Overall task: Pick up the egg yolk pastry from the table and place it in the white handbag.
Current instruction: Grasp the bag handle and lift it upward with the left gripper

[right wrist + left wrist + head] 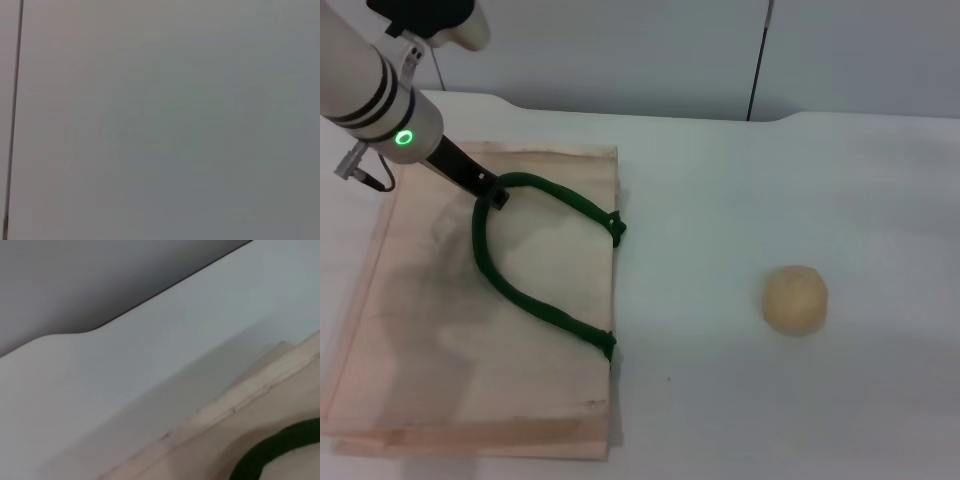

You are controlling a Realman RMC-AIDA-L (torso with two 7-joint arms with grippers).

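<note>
I see the white handbag (470, 320) lying flat on the table's (740, 400) left side. My left gripper (492, 190) is closing on its green handle (520, 290). The egg yolk pastry (795, 299) sits well apart — to the bag's right, untouched.

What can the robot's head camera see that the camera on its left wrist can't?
Only the head view shows the small round pale yellow pastry ball lying alone on the white table, and the left gripper at the handle's far end. Only the left wrist view shows the table's curved far edge up close. Both show the flat cream fabric handbag and its thick dark green rope handle.
</note>
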